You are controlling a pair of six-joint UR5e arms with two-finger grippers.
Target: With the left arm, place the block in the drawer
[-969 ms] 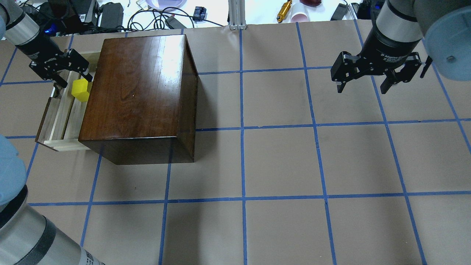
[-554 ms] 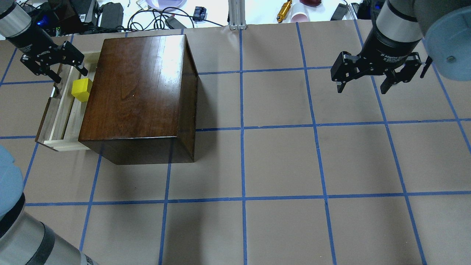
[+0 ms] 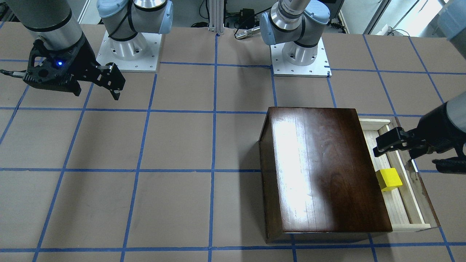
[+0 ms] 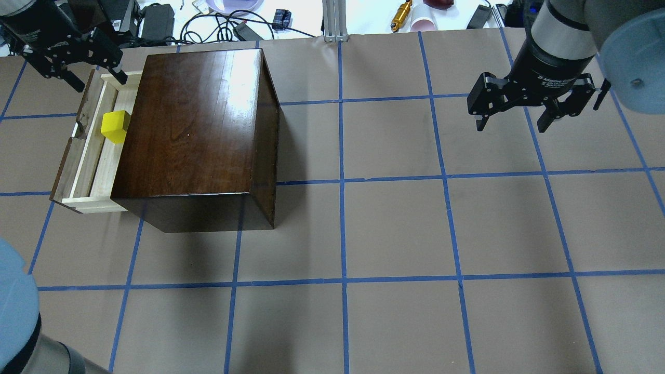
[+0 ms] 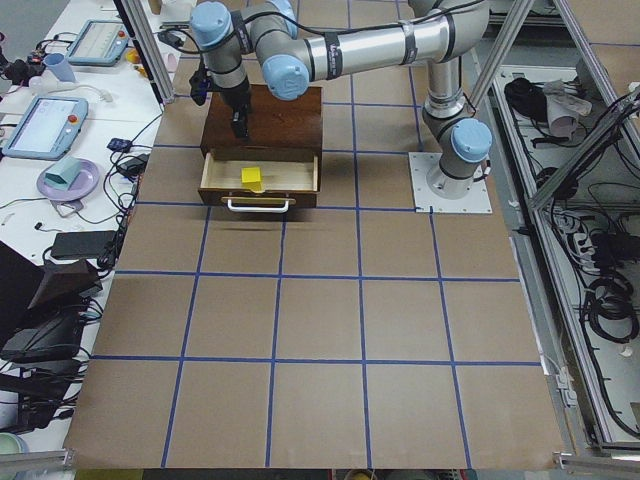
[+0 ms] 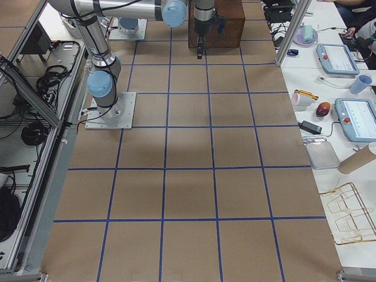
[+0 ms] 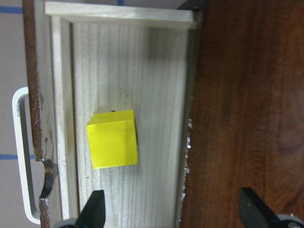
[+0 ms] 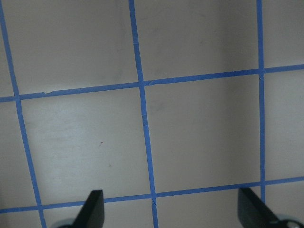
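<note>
The yellow block [image 4: 115, 126] lies in the open drawer [image 4: 93, 161] that sticks out of the dark-brown cabinet [image 4: 192, 130] on its left side. The block touches nothing but the drawer floor, next to the cabinet's face; it also shows in the front view [image 3: 389, 179] and the left wrist view [image 7: 112, 139]. My left gripper [image 4: 98, 80] is open and empty, raised above the drawer's far end and clear of the block. My right gripper [image 4: 511, 124] is open and empty, hovering over the table at the far right.
The drawer's metal pull [image 7: 23, 156] faces the table's left end. Cables, power bricks and an aluminium post [image 4: 335, 21] lie beyond the table's far edge. The two arm bases [image 3: 127, 47] stand on the robot's side.
My left gripper has lifted and drawn back from the block toward the table's far edge, still open. The block stays in the drawer. The right arm has not moved.
</note>
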